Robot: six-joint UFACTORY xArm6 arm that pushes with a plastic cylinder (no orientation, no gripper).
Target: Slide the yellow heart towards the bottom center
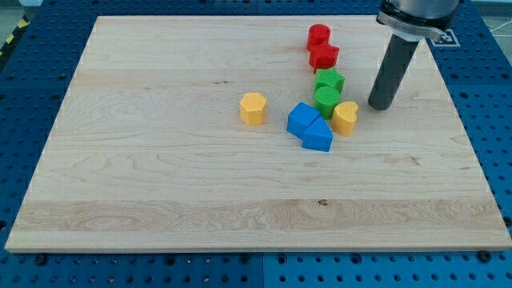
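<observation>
The yellow heart [346, 117] lies on the wooden board [160, 184], right of centre. My tip [380, 105] rests on the board just to the heart's upper right, a small gap apart. A green cylinder [326, 100] touches the heart's upper left. A blue block [318, 135] sits just left of and below the heart, beside a second blue block [302, 118].
A green star [329, 81] sits above the green cylinder. A red star [324, 56] and a red cylinder [318, 36] stand further towards the view's top. A yellow hexagon [253, 108] lies alone left of the blue blocks. Blue perforated table surrounds the board.
</observation>
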